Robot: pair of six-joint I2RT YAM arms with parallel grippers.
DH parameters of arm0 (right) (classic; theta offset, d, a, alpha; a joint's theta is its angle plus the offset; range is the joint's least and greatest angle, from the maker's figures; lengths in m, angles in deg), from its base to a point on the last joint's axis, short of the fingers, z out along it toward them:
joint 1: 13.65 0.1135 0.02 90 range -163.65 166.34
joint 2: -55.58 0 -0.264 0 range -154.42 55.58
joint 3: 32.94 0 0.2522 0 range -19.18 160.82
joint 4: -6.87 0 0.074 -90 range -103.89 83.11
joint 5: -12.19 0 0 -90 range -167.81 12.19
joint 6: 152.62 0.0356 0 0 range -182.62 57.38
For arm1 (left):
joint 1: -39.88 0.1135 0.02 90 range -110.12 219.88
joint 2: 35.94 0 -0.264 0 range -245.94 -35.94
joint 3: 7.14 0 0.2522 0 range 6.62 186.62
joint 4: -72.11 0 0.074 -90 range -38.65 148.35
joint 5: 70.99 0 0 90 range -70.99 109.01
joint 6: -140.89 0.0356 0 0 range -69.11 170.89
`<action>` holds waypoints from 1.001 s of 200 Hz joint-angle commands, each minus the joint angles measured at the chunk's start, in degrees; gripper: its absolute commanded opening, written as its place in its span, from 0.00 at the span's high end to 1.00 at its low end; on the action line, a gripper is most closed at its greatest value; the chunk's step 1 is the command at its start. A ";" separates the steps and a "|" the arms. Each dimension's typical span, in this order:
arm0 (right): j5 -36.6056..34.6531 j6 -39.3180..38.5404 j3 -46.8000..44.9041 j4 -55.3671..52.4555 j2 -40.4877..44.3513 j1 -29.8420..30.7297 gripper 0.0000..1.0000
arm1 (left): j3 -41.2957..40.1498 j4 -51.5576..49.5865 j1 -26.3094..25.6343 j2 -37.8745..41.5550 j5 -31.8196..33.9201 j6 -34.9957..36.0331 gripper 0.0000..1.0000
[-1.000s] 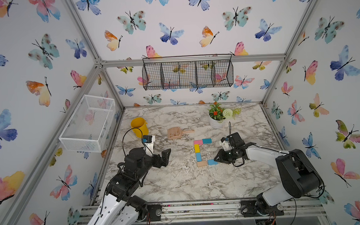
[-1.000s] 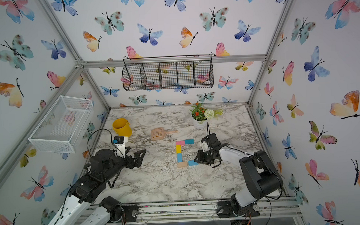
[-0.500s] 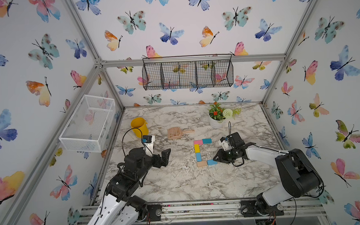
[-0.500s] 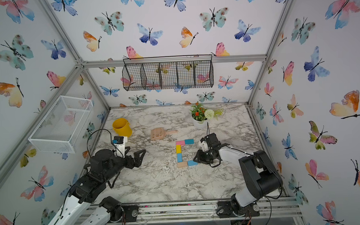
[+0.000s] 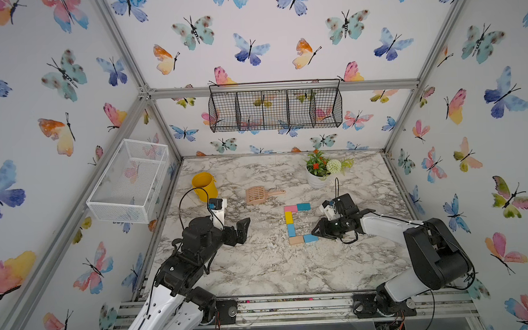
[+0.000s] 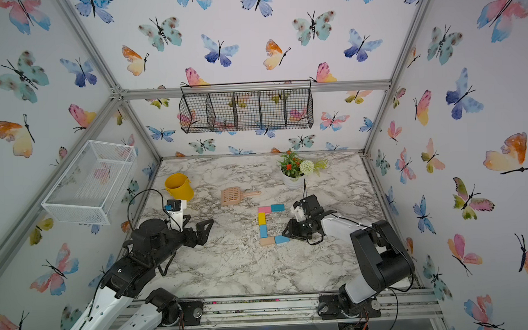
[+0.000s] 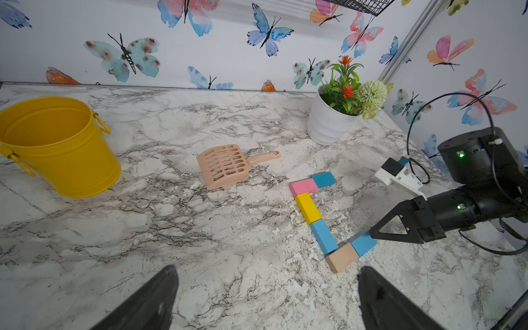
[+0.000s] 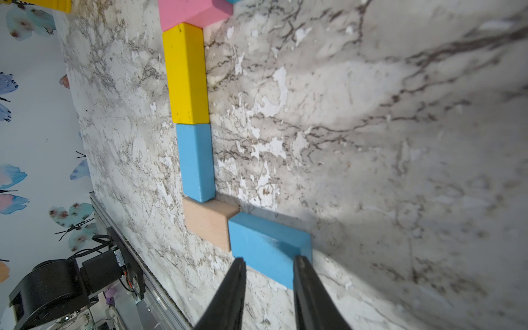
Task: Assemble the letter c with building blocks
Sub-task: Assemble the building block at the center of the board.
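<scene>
Currently, reading the top views with the back wall as 12 o'clock. We find the letter c (image 5: 291, 230) flat on the marble table (image 5: 260, 271), a little toward 3 o'clock from its middle, mouth facing 3 o'clock. Six building blocks (image 6: 262, 218) make it up.

Upper arm: teal block (image 5: 303, 206) at the tip, pink block (image 5: 290, 208) at the corner. Spine, running toward 6 o'clock: yellow block (image 5: 288, 217), then a light blue spine block (image 5: 291, 230). Lower arm: tan block (image 5: 296, 240) at the corner, light blue end block (image 5: 310, 238) touching it, slightly out of line.

Right gripper (image 8: 269, 258): low, at 3 o'clock of the light blue end block, fingers a narrow gap apart, tips at that block's edge, nothing clamped between them. We cannot tell whether the tips press on it.

Left gripper (image 7: 267, 270): fingers spread wide, holding nothing, at 9 o'clock of the letter, well apart from it.

Also noted: peach scoop (image 5: 259, 195) at 11 o'clock of the letter, yellow bucket (image 5: 207, 192) beyond it toward 10 o'clock, flower pot (image 5: 316, 182) at 1 o'clock.
</scene>
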 commanded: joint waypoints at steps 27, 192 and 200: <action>1.27 0.48 -0.70 0.05 0.60 -0.30 0.68 | -0.62 0.05 -0.34 0.57 0.66 -0.21 0.02; -1.72 -1.33 1.15 -3.96 0.10 -0.30 0.65 | -0.64 0.11 -0.36 0.47 0.77 -0.30 0.02; -0.66 -1.56 1.00 -3.50 -0.10 -0.29 0.64 | -0.57 0.10 -0.33 0.45 0.70 -0.27 0.02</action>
